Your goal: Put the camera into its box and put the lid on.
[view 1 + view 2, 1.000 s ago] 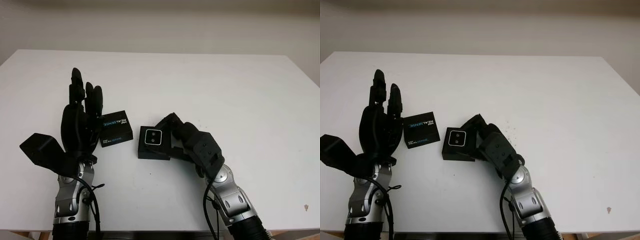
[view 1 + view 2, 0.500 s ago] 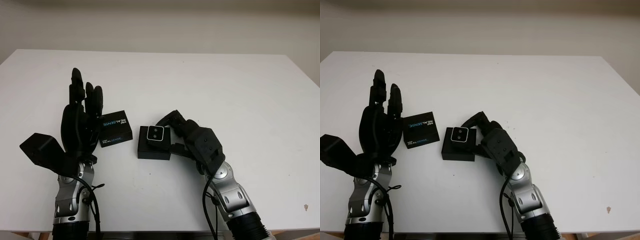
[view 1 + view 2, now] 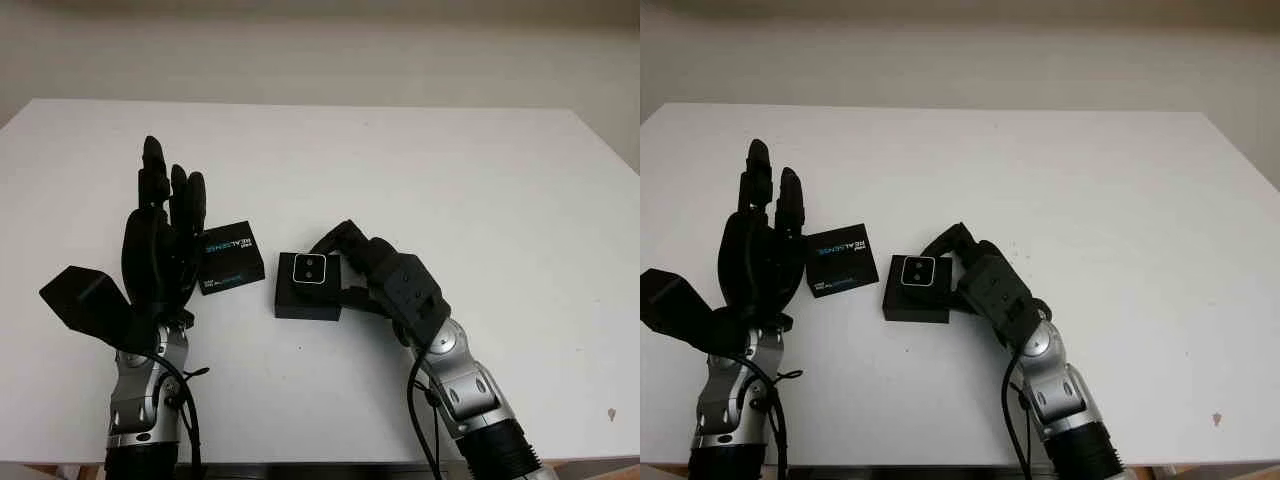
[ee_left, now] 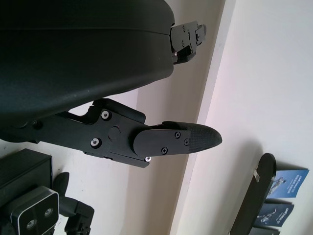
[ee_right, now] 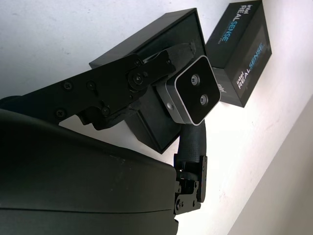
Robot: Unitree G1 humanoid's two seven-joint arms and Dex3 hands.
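The camera (image 3: 307, 267) is a small rounded block with a silvery metal rim and a glossy black face carrying two lenses side by side; that face points up toward the head camera, and its long axis runs roughly front to back across the table (image 3: 420, 170). It sits over the open black box (image 3: 308, 298) – a squarish matte cardboard tray lying flat near the table's front middle – at the box's far edge, and whether it is seated inside or held just above cannot be told. The right hand (image 3: 362, 268) comes in from the bottom right and is clamped on the camera: in the right wrist view one jointed black finger (image 5: 142, 73) lies along the camera's one end and another finger (image 5: 192, 142) presses from the opposite side. Just left of the box, near but apart from it, lies the lid (image 3: 231, 257) – a flat black piece printed with white and blue REALSENSE lettering, turned slightly askew to the box. The left hand (image 3: 162, 238) stands upright right beside the lid's left edge, open, holding nothing, its hard black shell and fingers pointing away from the robot. The table is plain matte white, with a pale wall behind it
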